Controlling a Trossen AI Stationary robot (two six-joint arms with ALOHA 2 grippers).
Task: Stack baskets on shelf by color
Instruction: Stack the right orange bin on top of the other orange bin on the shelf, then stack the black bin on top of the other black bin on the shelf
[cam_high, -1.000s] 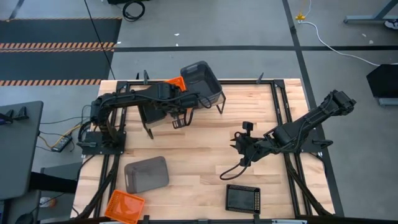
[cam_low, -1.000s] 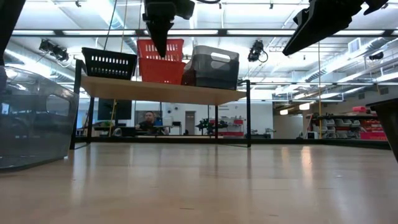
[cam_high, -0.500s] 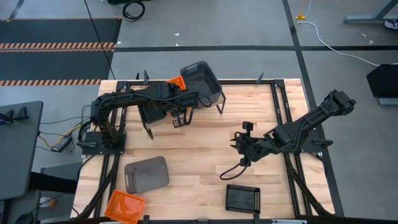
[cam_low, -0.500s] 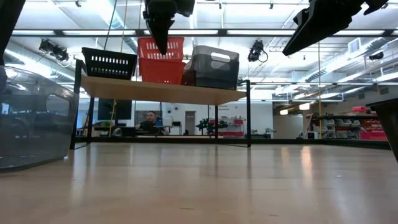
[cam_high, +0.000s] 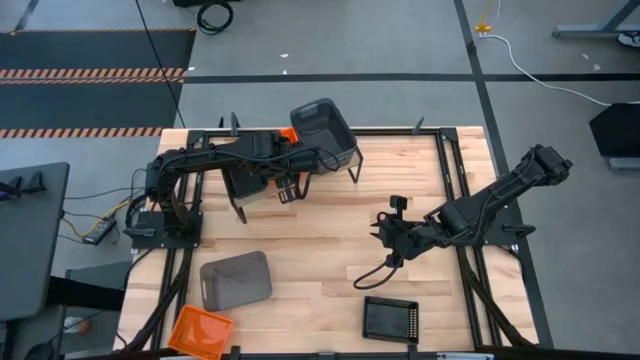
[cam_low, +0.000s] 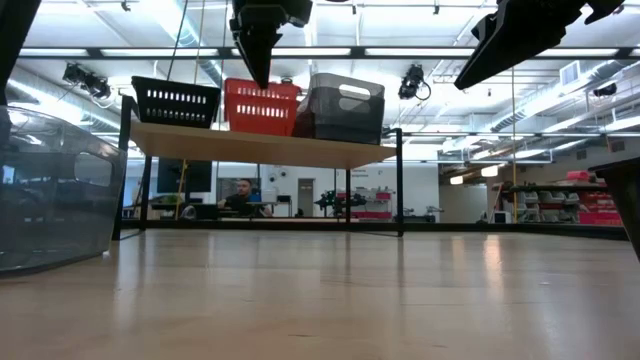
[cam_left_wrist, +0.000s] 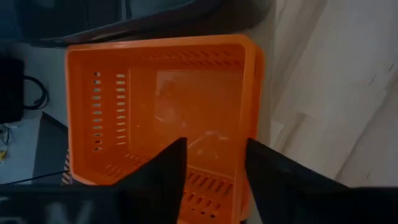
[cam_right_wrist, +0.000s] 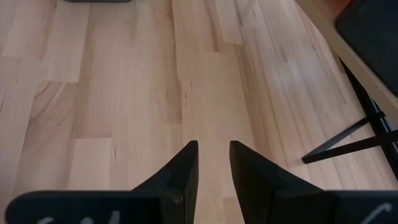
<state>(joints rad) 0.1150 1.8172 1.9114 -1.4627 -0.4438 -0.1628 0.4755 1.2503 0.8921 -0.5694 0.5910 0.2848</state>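
Writing: none legible; orange basket (cam_left_wrist: 168, 106) on shelf (cam_low: 260, 145) under left gripper (cam_left_wrist: 214, 158)

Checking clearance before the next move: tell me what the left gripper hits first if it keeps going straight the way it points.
The left gripper would probably meet the floor of the orange basket on the shelf directly ahead.

Orange basket (cam_left_wrist: 161, 106) w/ slotted sides; black basket (cam_low: 175, 101); dk-grey bin (cam_low: 345, 108); pale wood shelf (cam_low: 260, 146).
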